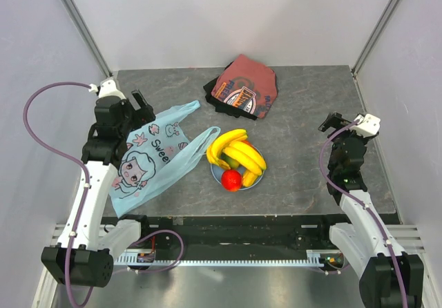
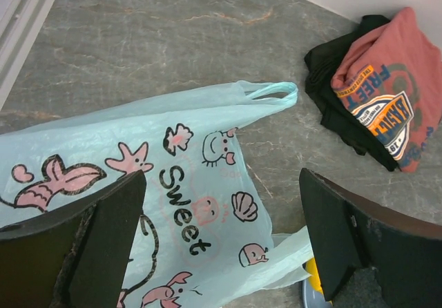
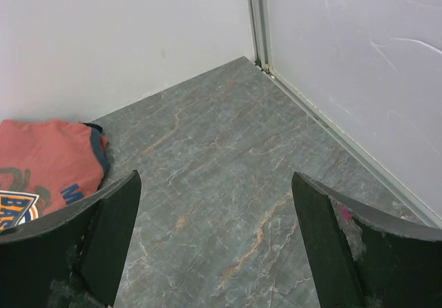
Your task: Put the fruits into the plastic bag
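The light-blue plastic bag (image 1: 155,157) lies flat on the left of the table, handles toward the middle. It fills the lower left of the left wrist view (image 2: 193,204), showing "Sweet" and pink shapes. The fruits sit on a round light-blue plate (image 1: 258,179). They are a bunch of yellow bananas (image 1: 235,149), a red round fruit (image 1: 232,179), a green one (image 1: 235,163) and a yellow oblong one (image 1: 250,178). I see no orange fruit. My left gripper (image 1: 143,111) (image 2: 221,232) hovers open over the bag's upper part. My right gripper (image 1: 333,123) (image 3: 214,232) is open over bare table at the right.
A folded dark-red printed cloth (image 1: 242,87) on dark fabric lies at the back middle. It also shows in the left wrist view (image 2: 387,108) and the right wrist view (image 3: 41,163). White walls enclose the table on three sides.
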